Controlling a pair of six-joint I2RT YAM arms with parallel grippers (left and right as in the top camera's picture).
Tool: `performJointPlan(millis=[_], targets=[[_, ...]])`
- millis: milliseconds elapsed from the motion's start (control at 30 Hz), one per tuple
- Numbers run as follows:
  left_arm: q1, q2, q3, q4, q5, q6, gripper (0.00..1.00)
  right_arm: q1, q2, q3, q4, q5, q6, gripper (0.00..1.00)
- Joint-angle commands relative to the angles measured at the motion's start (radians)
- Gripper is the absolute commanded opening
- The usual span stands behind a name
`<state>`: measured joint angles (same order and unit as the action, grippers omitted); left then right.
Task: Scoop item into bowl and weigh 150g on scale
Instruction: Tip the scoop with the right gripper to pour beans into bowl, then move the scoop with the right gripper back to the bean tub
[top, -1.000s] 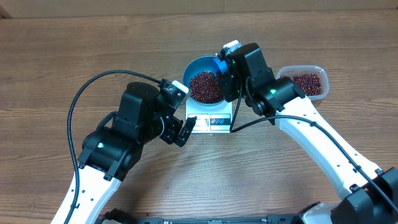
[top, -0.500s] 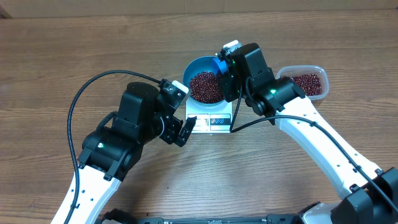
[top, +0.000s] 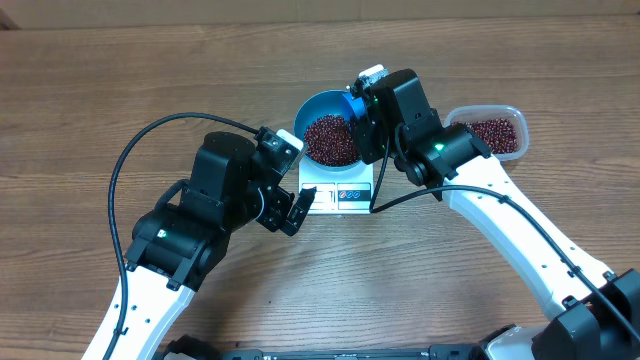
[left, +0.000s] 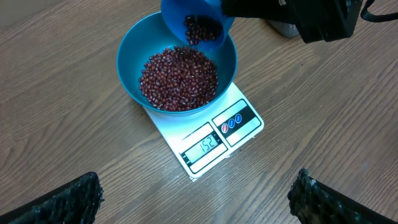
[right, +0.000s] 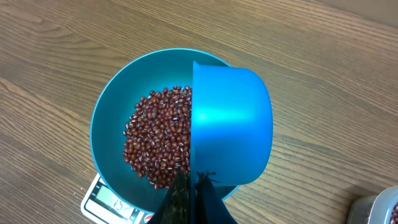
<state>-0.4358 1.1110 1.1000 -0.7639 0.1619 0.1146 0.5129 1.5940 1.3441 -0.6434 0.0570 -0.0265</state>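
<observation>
Some beans in right tool's scoop.

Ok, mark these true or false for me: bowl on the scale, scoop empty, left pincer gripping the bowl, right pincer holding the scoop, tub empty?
The bowl sits on the scale: true.
The scoop is empty: false, beans show inside it.
The left pincer grips the bowl: false, it is open and apart from it.
The right pincer is shut on the scoop: true.
The tub is empty: false, it holds beans.
</observation>
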Motion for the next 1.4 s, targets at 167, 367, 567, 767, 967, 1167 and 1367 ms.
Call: performJointPlan(millis=[167, 367, 567, 767, 967, 1167, 1367], targets=[[0.004, 0.002, -0.004, 0.001, 0.015, 0.019, 1.00, 0.000, -0.027, 0.000, 0.011, -0.035, 0.092, 0.04], [0.004, 0.002, -0.004, 0.001, 0.015, 0.019, 1.00, -0.032, -0.027, 0.000, 0.016, -0.169, 0.258, 0.04], [0.004, 0.002, -0.004, 0.001, 0.014, 0.019, 0.99, -0.072, -0.027, 0.000, 0.034, -0.269, 0.352, 0.04], [0.004, 0.002, -0.004, 0.001, 0.015, 0.019, 0.99, -0.121, -0.027, 0.000, 0.052, -0.355, 0.394, 0.04], [0.004, 0.002, -0.004, 0.001, 0.015, 0.019, 1.00, -0.167, -0.028, 0.000, 0.072, -0.457, 0.394, 0.04], [0.004, 0.002, -0.004, 0.001, 0.014, 0.019, 0.99, -0.240, -0.060, 0.000, 0.074, -0.459, 0.394, 0.04], [0.004, 0.002, -0.004, 0.001, 0.014, 0.019, 0.99, -0.348, -0.133, 0.000, 0.065, -0.459, 0.388, 0.04]])
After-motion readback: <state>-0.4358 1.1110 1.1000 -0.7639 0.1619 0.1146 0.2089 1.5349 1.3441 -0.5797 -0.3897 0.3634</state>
